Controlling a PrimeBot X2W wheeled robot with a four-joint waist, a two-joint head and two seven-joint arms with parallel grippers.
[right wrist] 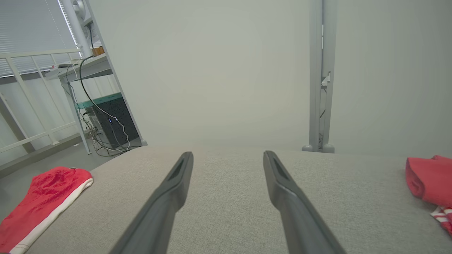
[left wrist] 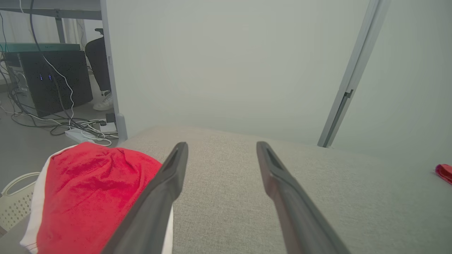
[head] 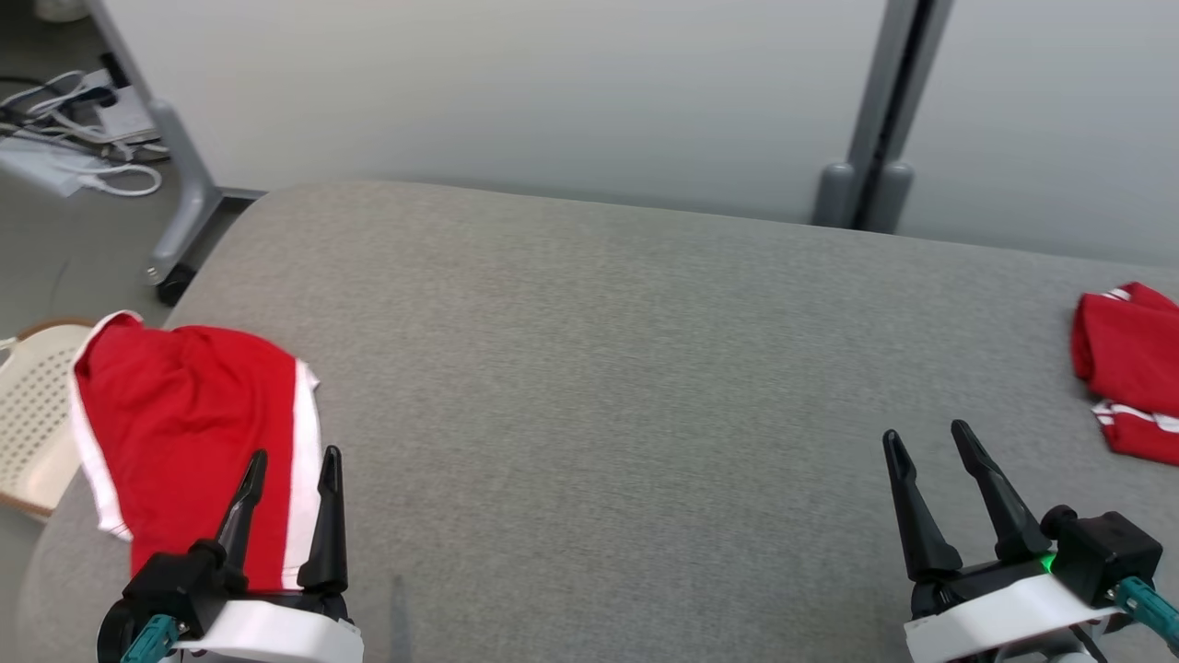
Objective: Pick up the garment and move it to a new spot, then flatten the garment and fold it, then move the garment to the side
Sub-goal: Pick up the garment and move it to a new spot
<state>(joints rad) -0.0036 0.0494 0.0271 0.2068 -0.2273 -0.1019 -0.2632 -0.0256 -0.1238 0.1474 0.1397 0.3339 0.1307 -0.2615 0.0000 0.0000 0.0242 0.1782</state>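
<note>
Both pincers have their fingers spread apart and aren't holding anything. The left pincer [head: 296,453] sits at the lower left with its fingers over the near part of the red garment [head: 184,414]; they don't touch it. That garment has white trim and lies rumpled on the left end of the grey desk [head: 599,368], drooping over the edge above a white perforated basket [head: 32,414]. The right pincer [head: 925,431] hovers over bare desk, near a second red garment [head: 1128,359] folded up at the right edge.
</note>
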